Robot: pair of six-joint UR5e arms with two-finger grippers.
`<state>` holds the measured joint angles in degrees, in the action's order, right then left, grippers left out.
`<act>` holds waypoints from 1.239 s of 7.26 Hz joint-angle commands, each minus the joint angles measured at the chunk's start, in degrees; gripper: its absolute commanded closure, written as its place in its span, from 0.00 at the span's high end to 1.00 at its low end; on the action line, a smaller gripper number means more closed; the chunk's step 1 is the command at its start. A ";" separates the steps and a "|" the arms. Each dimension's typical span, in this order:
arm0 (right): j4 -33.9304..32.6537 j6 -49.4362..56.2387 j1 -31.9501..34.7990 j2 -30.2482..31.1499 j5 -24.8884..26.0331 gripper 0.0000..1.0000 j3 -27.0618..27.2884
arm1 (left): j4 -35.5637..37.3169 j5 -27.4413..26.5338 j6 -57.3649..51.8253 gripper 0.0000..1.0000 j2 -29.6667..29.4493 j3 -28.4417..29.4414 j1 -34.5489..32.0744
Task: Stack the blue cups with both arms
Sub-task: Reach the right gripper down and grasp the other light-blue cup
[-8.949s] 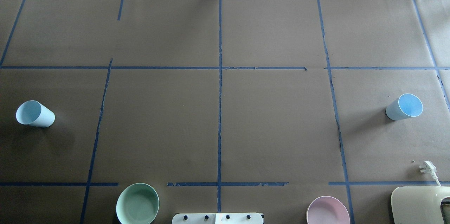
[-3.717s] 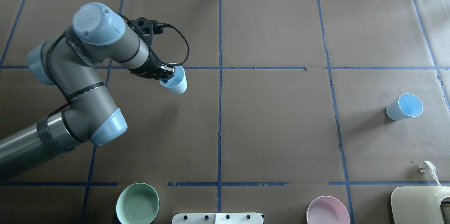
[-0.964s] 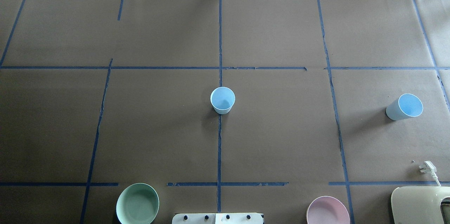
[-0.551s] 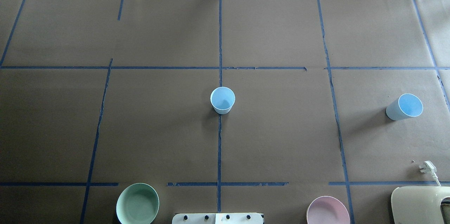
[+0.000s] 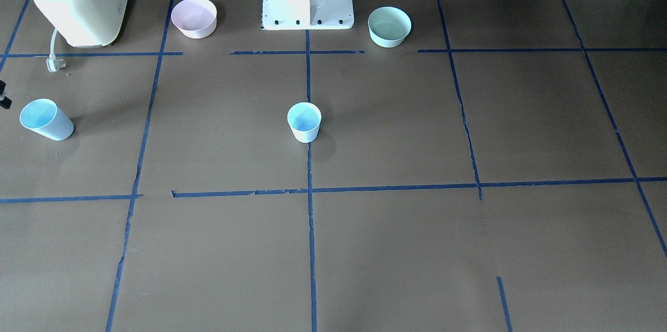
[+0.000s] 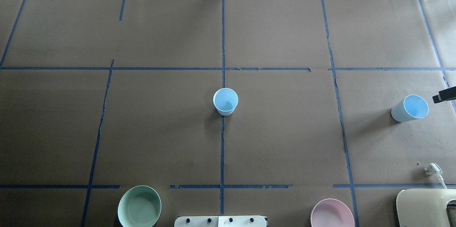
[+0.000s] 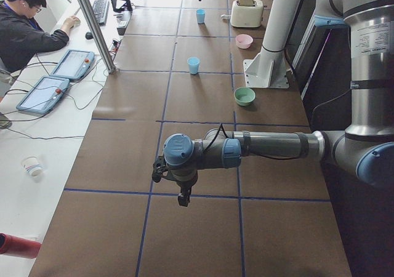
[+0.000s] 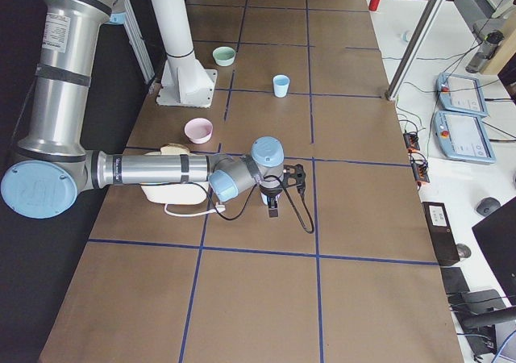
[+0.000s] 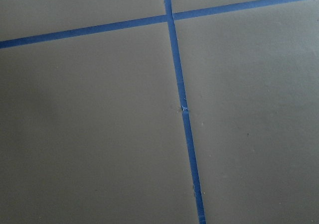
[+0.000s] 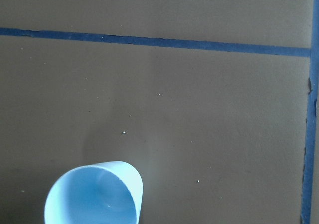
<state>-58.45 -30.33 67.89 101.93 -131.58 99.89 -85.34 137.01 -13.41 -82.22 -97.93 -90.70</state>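
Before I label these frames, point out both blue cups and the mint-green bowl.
centre blue cup (image 6: 225, 101): overhead exterior view, its blue inside.
right-side blue cup (image 6: 414, 107): overhead exterior view, its blue inside.
mint-green bowl (image 6: 139, 206): overhead exterior view, its inner floor.

The brown table (image 6: 160, 130), gridded with blue tape (image 6: 222, 148), carries a centre cup (image 6: 225, 101), a right-hand cup (image 6: 409, 108), a green bowl (image 6: 139, 206), a pink bowl (image 6: 332, 213) and a toaster (image 6: 424, 207).

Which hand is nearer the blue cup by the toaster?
Right. The right hand sits just beside that blue cup; the left hand hangs far away at the opposite end of the table.
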 commanded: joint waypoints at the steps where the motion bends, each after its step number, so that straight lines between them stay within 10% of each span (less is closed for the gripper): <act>1: 1.93 -1.57 -2.15 -0.33 0.54 1.00 -1.19 | 0.00 0.01 -0.03 1.00 0.04 -0.07 0.00; 6: 1.93 -2.54 -7.50 -2.70 2.91 1.00 -5.84 | 0.00 0.01 -0.03 1.00 0.13 -0.24 0.00; 8: 1.76 -4.20 -7.86 -4.89 3.00 0.09 -6.28 | 0.00 0.01 -0.03 1.00 0.13 -0.24 0.00; 9: 1.84 -4.21 -7.86 -4.99 2.82 0.00 -6.02 | 0.00 0.01 -0.03 1.00 0.13 -0.24 0.00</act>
<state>-56.63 -34.23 60.17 97.57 -128.70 93.76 -85.34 137.02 -13.45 -82.09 -98.15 -90.70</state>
